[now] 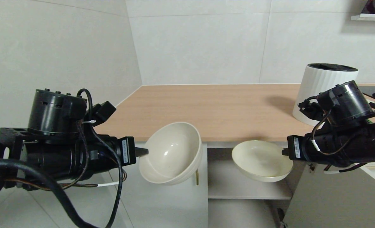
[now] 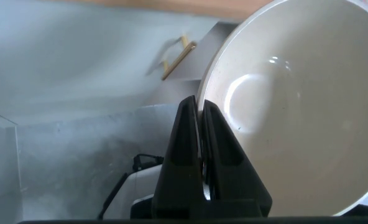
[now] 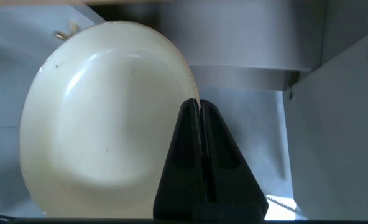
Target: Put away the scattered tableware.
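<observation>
My left fingers (image 2: 185, 155) clamped on the rim of the bowl (image 1: 171, 155), my right fingers (image 3: 187, 155) clamped on the rim of the plate (image 1: 260, 160), both held before the open cabinet (image 1: 234, 190) under the worktop (image 1: 212, 107)

You get bright, even light; glare spots the bowl (image 1: 171, 155), the white canister (image 1: 323, 85) shades the bench (image 1: 206, 107) toward nine o'clock
</observation>
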`<state>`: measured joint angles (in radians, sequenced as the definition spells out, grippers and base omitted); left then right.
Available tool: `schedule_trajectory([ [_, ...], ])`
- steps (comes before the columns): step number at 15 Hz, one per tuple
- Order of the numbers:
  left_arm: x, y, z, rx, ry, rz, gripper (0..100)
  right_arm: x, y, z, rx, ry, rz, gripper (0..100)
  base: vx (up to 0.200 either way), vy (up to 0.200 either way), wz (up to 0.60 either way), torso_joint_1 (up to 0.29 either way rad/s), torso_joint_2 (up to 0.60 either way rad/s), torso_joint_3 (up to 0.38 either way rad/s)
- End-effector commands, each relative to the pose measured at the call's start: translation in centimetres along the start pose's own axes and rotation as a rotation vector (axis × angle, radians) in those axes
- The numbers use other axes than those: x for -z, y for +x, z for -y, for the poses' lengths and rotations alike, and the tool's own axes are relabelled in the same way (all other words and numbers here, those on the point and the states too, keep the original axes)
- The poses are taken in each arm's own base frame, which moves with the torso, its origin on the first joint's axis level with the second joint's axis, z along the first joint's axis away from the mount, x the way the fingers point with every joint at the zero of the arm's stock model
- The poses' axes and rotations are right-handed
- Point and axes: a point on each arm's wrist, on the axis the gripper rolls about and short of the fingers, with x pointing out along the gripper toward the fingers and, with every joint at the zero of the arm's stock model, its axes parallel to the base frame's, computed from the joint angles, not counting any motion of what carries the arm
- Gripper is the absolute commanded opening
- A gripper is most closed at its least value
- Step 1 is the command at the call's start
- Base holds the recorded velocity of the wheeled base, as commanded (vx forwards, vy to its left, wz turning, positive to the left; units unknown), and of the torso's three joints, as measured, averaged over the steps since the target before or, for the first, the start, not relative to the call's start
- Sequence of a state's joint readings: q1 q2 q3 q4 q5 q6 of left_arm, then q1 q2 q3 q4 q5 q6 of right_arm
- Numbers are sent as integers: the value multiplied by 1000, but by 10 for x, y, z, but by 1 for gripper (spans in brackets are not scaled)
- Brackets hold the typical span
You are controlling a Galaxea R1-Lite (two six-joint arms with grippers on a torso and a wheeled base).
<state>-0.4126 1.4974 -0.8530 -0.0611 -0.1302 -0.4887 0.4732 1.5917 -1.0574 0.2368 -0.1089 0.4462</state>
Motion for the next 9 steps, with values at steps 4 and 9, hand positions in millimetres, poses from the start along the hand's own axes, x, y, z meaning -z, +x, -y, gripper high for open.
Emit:
schedule_trajectory([
  [4, 1, 2, -1, -4, -2, -8, 0, 1, 1, 0, 1, -7, -5, 0, 0, 0, 0, -169, 463, 286],
  [9, 1, 3, -1, -4, -2, -8, 0, 3, 6, 0, 5, -17, -18, 0, 0, 0, 0, -148, 451, 308],
])
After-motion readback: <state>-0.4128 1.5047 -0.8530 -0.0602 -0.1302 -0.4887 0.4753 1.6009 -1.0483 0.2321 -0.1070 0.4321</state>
